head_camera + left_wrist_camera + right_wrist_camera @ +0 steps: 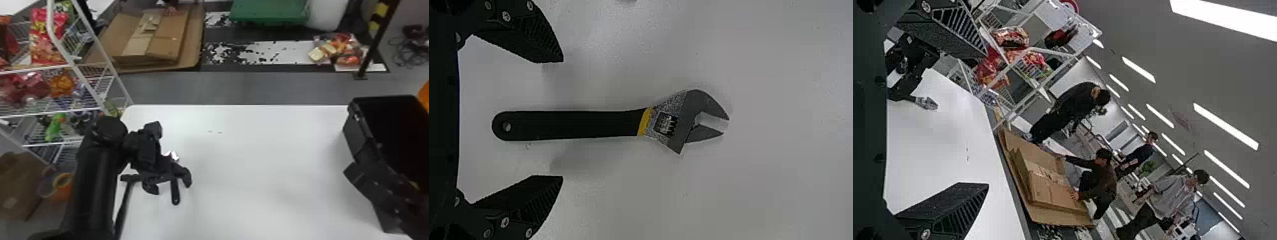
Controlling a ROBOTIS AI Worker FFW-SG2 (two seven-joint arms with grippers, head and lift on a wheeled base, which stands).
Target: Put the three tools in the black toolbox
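From my station, the white table [255,159] shows a straight far edge and a rounded far-left corner. A broad stretch of its surface runs between my left gripper [171,189], over the left part, and the black toolbox [359,137] at the right. The toolbox stands with its top open, its dark interior exposed, and extends past the head view's right side.

Count: one adjustable wrench [594,124]; one toolbox; one dark T-shaped object [128,178], partly behind the left arm, its kind uncertain; two small dark marks [215,131] towards the far side of the table.

Left gripper: fingers spread wide, gripping nothing. The wrench lies flat on the table, its black handle between the fingers and touching neither, its metal head beyond the tips. A yellow band separates handle from head.

Right gripper [370,186]: parked near the toolbox's near side, fingers well apart, gripping nothing.

Surface: smooth, white, softly shadowed beside the wrench.

Room: white wire shelving [52,113] with snack bags [48,48] at the left; flattened cardboard [172,41] on the floor beyond the table; a green platform [268,11] farther off; a striped post [372,48] towards the right.
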